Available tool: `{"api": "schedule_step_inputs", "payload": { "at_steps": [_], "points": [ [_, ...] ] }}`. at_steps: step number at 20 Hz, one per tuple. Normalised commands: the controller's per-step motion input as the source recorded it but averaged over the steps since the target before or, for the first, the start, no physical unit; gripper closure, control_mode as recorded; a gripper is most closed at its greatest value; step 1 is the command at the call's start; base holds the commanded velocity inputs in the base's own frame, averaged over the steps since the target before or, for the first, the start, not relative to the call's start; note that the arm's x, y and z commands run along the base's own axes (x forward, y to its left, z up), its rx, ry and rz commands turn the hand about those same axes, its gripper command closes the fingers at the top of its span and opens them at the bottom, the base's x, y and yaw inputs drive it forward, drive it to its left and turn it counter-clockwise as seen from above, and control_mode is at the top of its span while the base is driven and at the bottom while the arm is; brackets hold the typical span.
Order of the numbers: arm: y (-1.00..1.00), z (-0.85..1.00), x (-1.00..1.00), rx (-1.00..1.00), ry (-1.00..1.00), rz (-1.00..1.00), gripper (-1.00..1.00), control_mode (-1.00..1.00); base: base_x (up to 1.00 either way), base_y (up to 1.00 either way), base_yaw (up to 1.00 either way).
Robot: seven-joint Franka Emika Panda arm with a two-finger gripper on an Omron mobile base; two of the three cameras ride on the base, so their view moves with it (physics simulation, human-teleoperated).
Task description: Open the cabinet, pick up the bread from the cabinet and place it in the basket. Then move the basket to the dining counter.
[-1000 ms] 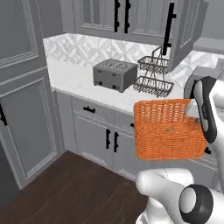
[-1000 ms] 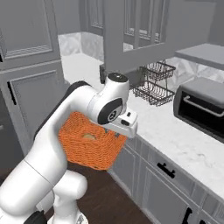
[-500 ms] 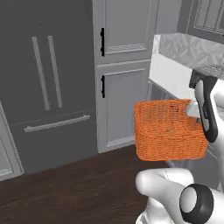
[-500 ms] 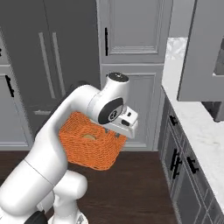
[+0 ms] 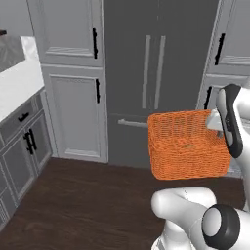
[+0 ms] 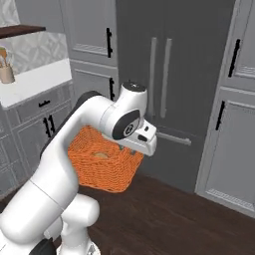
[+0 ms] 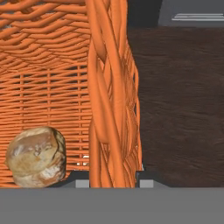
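The basket hangs in mid-air above the dark wood floor, carried in front of the tall dark fridge. The hand is clamped on the basket's wall: in the hand view the thick woven rim rises straight up between the two tips, one tip inside the basket and one outside, jaws closed tight against the weave. Inside sits the bread, low on the basket floor and close to the gripped wall; from the right base view it shows as a pale brown spot through the open top. The arm arches up from the base, elbow high, then folds forward and down, with the wrist meeting the basket at its right-hand edge; the basket tucks in under the forearm. In the left base view the dark-trimmed wrist stands upright against the basket's right side. Grey cupboard doors with black bar handles flank the fridge, and a white marble bench lies off to the left, well apart from the basket.
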Motion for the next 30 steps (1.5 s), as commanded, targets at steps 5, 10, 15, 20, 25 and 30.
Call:
{"api": "schedule_step_inputs", "payload": {
  "at_steps": [5, 10, 15, 20, 25, 30],
  "points": [
    [0.0, 0.0, 0.0, 0.0, 0.0, 0.0, 1.0, 1.0, 0.31, 0.2, 0.82],
    [0.0, 0.0, 0.0, 0.0, 0.0, 0.0, 1.0, 1.0, 0.28, 0.14, 0.85],
    [0.0, 0.0, 0.0, 0.0, 0.0, 0.0, 1.0, 1.0, 0.12, 0.11, 0.91],
    [0.0, 0.0, 0.0, 0.0, 0.0, 0.0, 1.0, 1.0, 0.01, 0.07, 0.96],
    [0.0, 0.0, 0.0, 0.0, 0.0, 0.0, 1.0, 1.0, 0.27, 0.23, 0.84],
    [0.0, 0.0, 0.0, 0.0, 0.0, 0.0, 1.0, 1.0, 0.74, 0.5, 0.64]
  ]
}}
